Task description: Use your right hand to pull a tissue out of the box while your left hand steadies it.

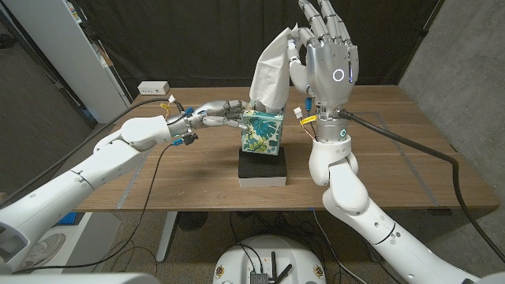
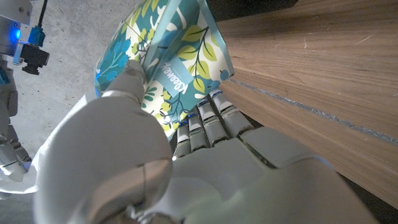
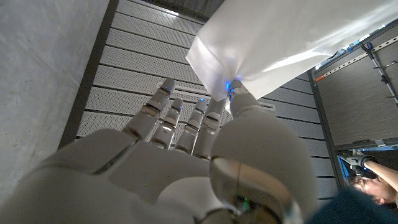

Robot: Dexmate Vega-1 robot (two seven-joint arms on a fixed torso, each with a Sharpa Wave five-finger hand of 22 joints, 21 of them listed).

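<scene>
A tissue box (image 1: 262,132) with a teal leaf print is held up above a black-and-white block (image 1: 263,168) at the table's middle. My left hand (image 1: 223,113) grips the box (image 2: 169,59) from its left side, fingers (image 2: 211,115) against one face and thumb on another. A white tissue (image 1: 272,72) rises from the box's top, stretched up and still caught in the opening. My right hand (image 1: 325,49) is raised high above the box and pinches the tissue's upper corner (image 3: 273,43) between thumb and a finger, the other fingers spread upward.
A white power strip (image 1: 154,88) lies at the table's (image 1: 410,158) back left edge. Cables trail from both wrists over the table. A person's head shows at a corner of the right wrist view (image 3: 367,183).
</scene>
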